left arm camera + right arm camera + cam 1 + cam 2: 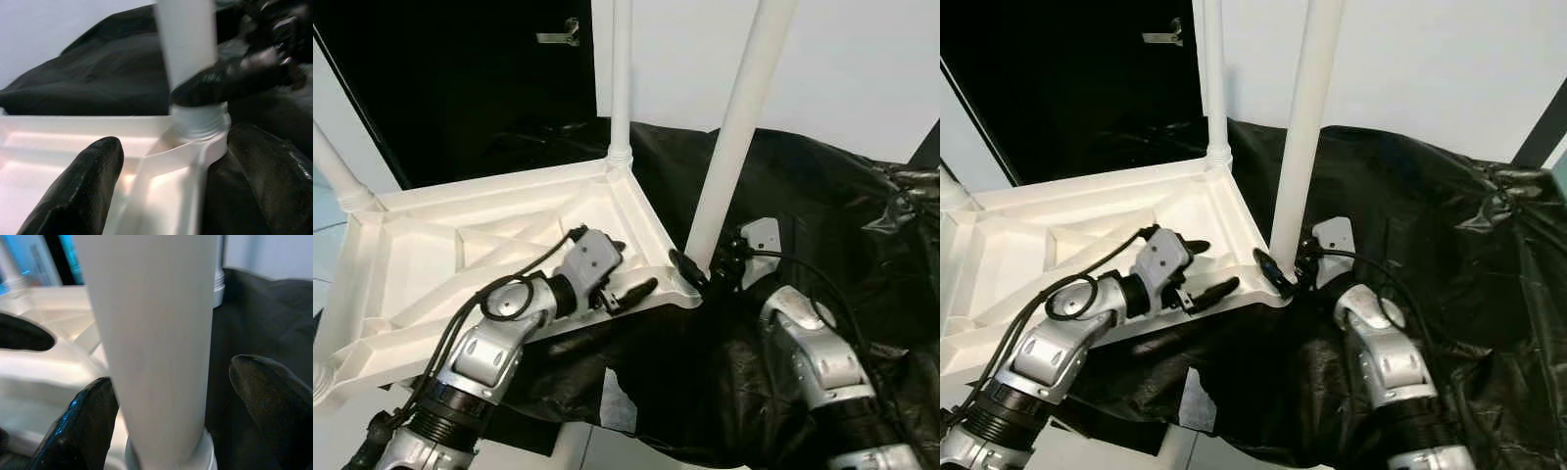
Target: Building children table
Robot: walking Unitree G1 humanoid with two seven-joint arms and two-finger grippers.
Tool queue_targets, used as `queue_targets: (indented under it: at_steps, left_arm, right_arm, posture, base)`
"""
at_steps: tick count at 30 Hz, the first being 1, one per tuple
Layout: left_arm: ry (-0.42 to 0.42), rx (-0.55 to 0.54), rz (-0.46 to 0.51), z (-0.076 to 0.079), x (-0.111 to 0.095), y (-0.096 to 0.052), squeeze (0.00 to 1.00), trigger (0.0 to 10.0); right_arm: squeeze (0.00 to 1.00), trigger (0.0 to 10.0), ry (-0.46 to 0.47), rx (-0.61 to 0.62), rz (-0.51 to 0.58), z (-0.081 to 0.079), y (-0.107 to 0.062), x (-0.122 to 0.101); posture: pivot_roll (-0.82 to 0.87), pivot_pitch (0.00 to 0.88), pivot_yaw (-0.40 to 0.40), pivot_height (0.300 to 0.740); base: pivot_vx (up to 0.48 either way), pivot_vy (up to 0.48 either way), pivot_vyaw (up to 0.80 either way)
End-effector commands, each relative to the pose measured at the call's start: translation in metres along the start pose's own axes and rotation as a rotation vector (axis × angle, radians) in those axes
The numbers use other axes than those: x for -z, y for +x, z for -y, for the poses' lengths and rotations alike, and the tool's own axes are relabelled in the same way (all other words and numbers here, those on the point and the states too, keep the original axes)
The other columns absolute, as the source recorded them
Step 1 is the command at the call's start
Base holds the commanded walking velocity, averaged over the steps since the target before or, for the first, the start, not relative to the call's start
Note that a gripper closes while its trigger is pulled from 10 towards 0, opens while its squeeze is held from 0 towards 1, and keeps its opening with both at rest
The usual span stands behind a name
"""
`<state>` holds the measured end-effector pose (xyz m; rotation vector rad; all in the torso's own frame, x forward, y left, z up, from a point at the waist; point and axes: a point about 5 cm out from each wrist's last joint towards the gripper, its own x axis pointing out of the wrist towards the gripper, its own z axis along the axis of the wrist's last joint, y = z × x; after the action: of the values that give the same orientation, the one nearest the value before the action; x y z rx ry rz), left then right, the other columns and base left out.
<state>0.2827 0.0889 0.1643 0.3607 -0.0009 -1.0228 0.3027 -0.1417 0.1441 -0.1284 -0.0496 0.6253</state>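
Tabletop (pixel 431 264) lies upside down on black sheet (pixel 822 196), ribbed underside up, so leg sockets face me. Makes sense for fitting legs from above. Far leg (pixel 621 78) already stands in its corner socket, another leg (pixel 335 166) stands at far left corner. Near leg (pixel 734 127) is upright in the near right corner socket (pixel 198 122), leaning a bit.

Left gripper (pixel 631 269) is over the tabletop rim by that corner, fingers spread wide, one inside the rim and one outside per left wrist view. Holding nothing; I read it as moving in towards the corner, not bracing the top yet.

Right gripper (pixel 190 396) sits at the base of near leg, fingers (pixel 88 426) apart on either side of it. Left one looks close or touching, other has a gap, so not clamped yet imo. Placed low prob to steer or twist the leg into the socket. Leg looks in, can't tell if fully home.
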Motion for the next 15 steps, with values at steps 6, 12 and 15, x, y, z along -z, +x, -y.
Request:
queue_targets:
  at_steps: [6, 12, 15]
  left_arm:
    - [-0.005, 0.174, -0.006, 0.016, -0.001, 0.001, 0.00, 10.0]
    - [0.001, 0.170, -0.016, 0.014, -0.001, -0.001, 0.00, 10.0]
    - [0.000, 0.166, -0.019, 0.015, -0.001, -0.001, 0.00, 10.0]
  right_arm:
    - [0.00, 10.0, -0.023, -0.120, -0.028, 0.002, 0.006, 0.009]
    - [0.00, 3.5, -0.069, -0.189, -0.066, 0.010, 0.018, 0.013]
    - [0.00, 0.0, -0.083, -0.202, -0.069, 0.014, 0.024, 0.011]
  posture:
    - [-0.02, 0.000, 0.012, 0.740]
    - [-0.01, 0.000, 0.006, 0.740]
    - [0.00, 0.000, -0.004, 0.740]
  base:
    - [0.000, 0.000, 0.00]
    - [0.000, 0.000, 0.00]
    - [0.000, 0.000, 0.00]
